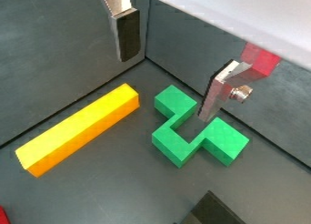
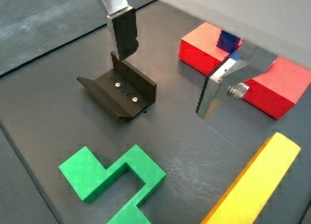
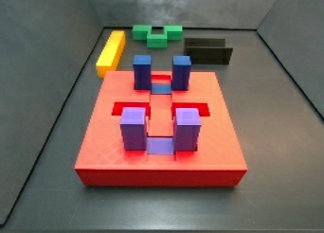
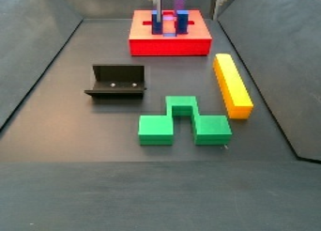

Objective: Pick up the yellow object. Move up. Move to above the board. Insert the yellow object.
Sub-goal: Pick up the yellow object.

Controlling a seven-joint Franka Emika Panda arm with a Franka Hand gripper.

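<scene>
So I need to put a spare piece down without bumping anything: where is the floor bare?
Bare floor lies between the fixture and the board, and in front of the green block. It is crowded where the yellow object runs close beside the green block. The gripper hangs open above them, holding nothing.

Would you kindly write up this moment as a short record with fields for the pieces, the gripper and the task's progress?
yellow object: lying flat on the floor beside the green notched block, not held
board: red, four blue-purple posts upright, recesses free of the bar
fixture: standing on the floor
gripper: above the floor near the green block, fingers apart, nothing between them
progress: pick-up not yet done
</scene>
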